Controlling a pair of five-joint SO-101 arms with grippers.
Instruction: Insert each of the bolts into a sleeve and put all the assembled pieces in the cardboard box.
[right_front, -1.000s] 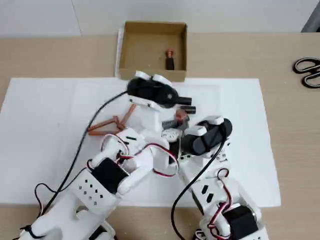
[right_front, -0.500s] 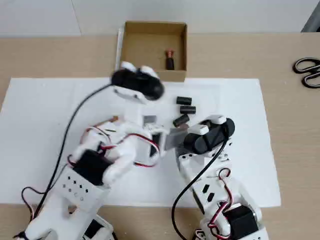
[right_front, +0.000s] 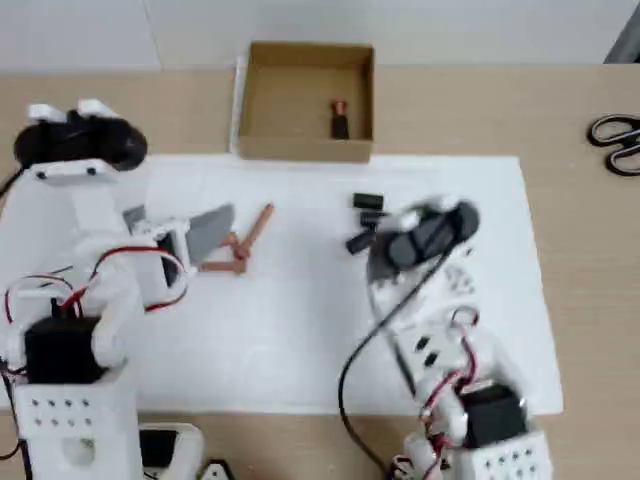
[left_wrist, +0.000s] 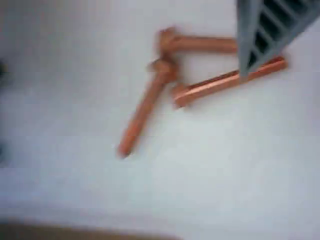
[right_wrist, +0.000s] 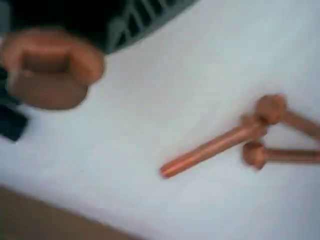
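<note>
Carrying the bolt, already seated in a sleeve, to the box is judged the step in hand. The bolt appears clamped in the right gripper, at the right of the paper, just beside the three sleeves.

For a clean insertion of the next bolt:
- Bring the shank tip level with one sleeve's open end.
- Set shank and bore on one line.
- Push straight along that line. A skewed approach will likely roll the sleeve aside, since nothing steadies it.
- The near sleeve lies on a slant. Either match that slant or choose one of the two far sleeves, which lie left to right.

Orientation: the bolt's head faces the right wrist camera, so its long axis is judged to run away from that camera. The shank is hidden, so its tip direction cannot be confirmed.

Three loose bolts lie left of centre with their heads together. One shank points far-right and two point left. The left gripper hangs just beside them on their left, fingers spread and empty. The box, at the far edge, holds one assembled piece.
</note>
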